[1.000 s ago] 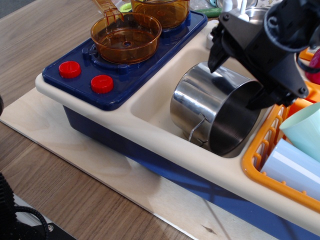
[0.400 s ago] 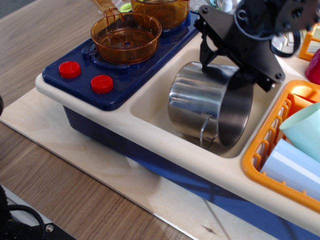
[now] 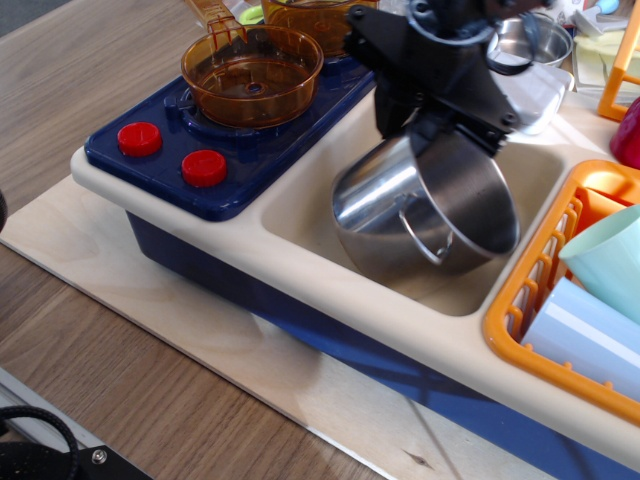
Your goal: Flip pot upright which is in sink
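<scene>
The shiny steel pot [image 3: 385,205] is in the cream sink [image 3: 300,205], tilted on its lower edge with its dark inside [image 3: 470,200] facing right and up. A wire loop handle [image 3: 428,247] shows at its front. My black gripper [image 3: 420,125] comes down from above and is shut on the pot's upper rim, one finger outside the wall and one inside. The pot's bottom edge rests near the sink floor.
Two amber pans [image 3: 252,75] [image 3: 320,20] sit on the navy stove with red knobs [image 3: 204,167] to the left. An orange dish rack [image 3: 535,285] with pale cups [image 3: 610,255] stands on the right. A small steel bowl [image 3: 530,40] is behind the sink.
My gripper has moved left and closed on the pot's rim. The pot has turned from lying on its side, its opening now tipped more upward.
</scene>
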